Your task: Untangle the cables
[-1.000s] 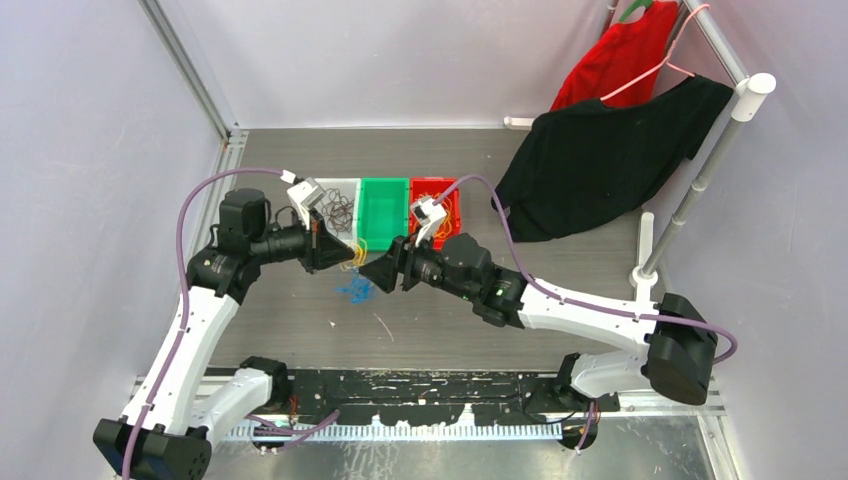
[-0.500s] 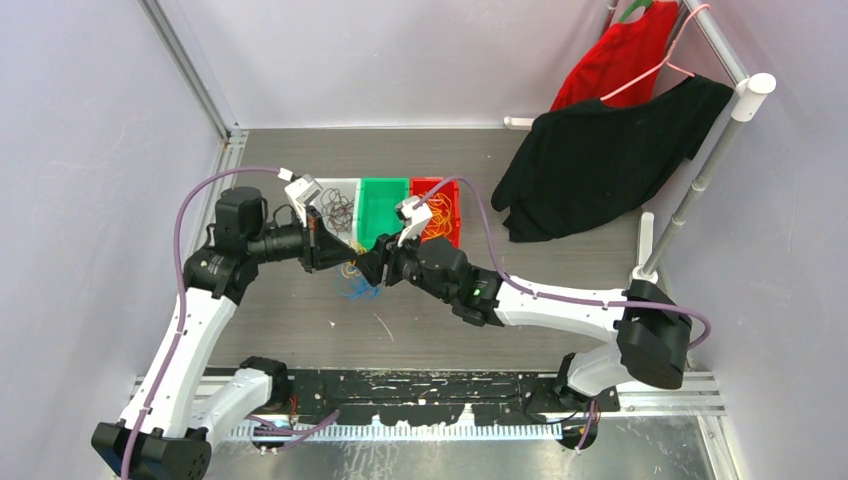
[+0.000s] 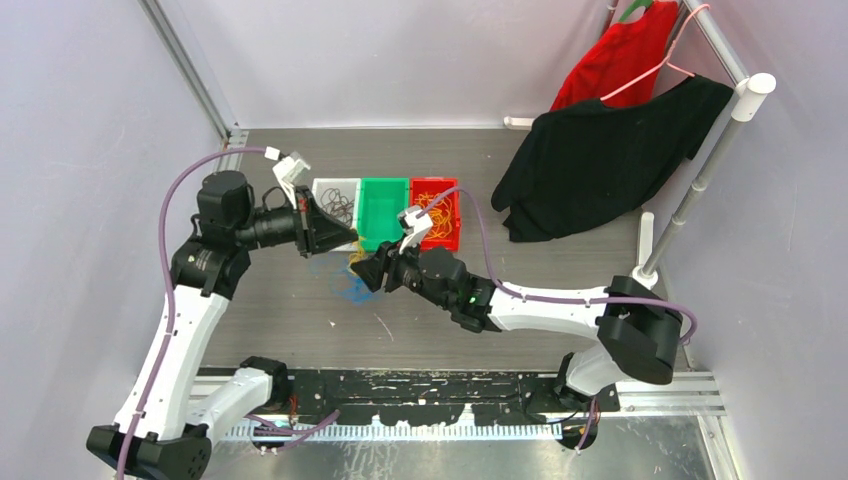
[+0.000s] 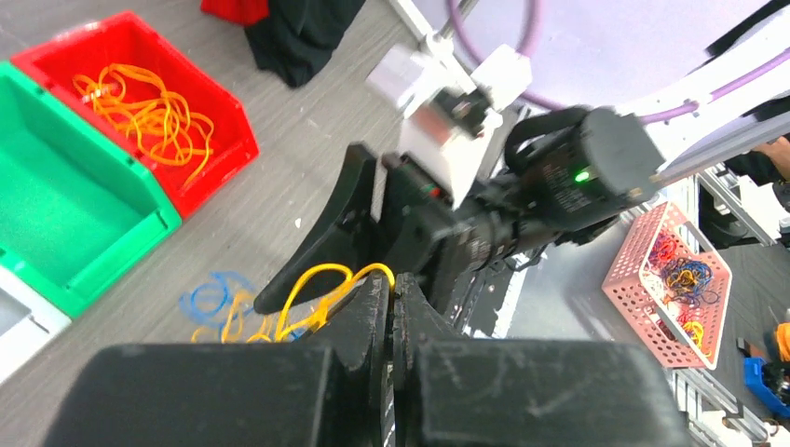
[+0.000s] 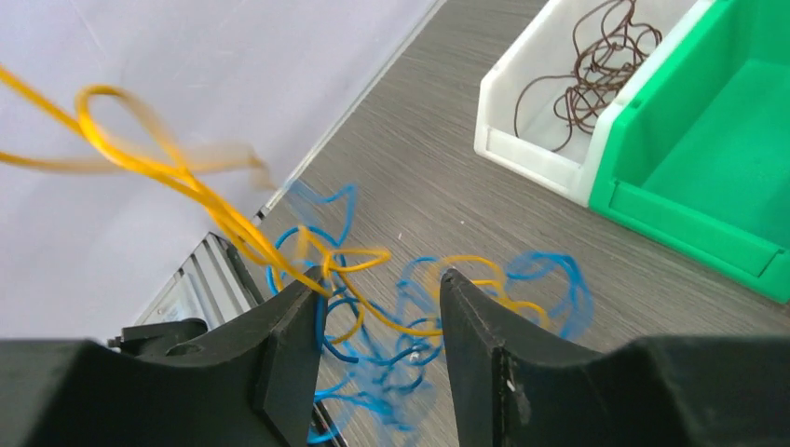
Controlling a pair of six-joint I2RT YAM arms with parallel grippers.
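The left hand had risen since a second before, the right one sinking a little. The left jaws were pressed shut on the orange-yellow cable (image 4: 317,277), which rose taut from the tangle. The right jaws stood partly apart, clamping nothing, straddling the blue cables (image 5: 557,279) and yellow loops hanging in the air above the surface (image 3: 450,160).

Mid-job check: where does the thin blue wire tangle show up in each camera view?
Top external: the thin blue wire tangle is left of centre, just below the green plastic bin.
Left wrist: lower left, nearer than the bin.
Right wrist: bottom centre, blurred.
Shared landmark: the green bin, in all three.
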